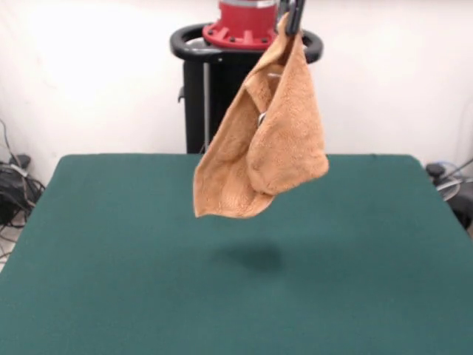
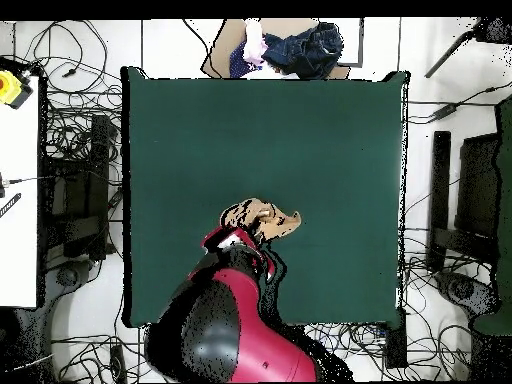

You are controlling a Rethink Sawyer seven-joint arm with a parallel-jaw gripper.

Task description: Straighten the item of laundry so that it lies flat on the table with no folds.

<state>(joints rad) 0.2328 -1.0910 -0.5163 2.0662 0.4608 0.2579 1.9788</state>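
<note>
The red and black arm [image 2: 235,330] reaches down, its gripper [image 1: 293,18] pinching the crumpled light orange terry towel [image 1: 262,148] aloft, clear of the dark green felt table [image 1: 111,281].

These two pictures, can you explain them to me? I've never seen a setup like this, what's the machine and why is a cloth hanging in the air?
The machine is a red and black robot arm standing at a green table. One picture looks across the table toward the robot; the other looks straight down from above. The pincer at the arm's end is shut on one corner of an orange towel, which hangs bunched above the table, clear of it, with its shadow below. Nothing lies on the table itself. In the overhead picture, a box of clothes shows at the far edge.
</note>
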